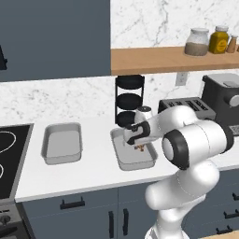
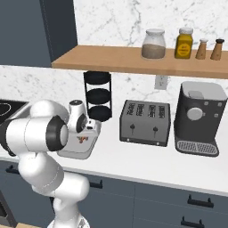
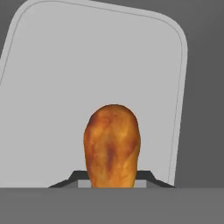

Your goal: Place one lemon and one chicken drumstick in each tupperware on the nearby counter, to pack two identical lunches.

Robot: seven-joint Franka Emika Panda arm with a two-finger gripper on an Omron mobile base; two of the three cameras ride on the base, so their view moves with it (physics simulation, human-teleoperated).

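I had the gripper (image 1: 138,145) clamped on a chicken drumstick (image 3: 112,146), poised over the right tupperware (image 1: 122,162), not yet released. The left tupperware (image 1: 61,142) on the counter (image 1: 70,175) looked empty; I saw no lemons packed.

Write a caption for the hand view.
The hand holds a drumstick over an empty tupperware.

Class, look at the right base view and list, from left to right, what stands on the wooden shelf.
Glass jar of brown grains → yellow jar → light-topped shaker → dark-topped shaker, all on the wooden shelf.
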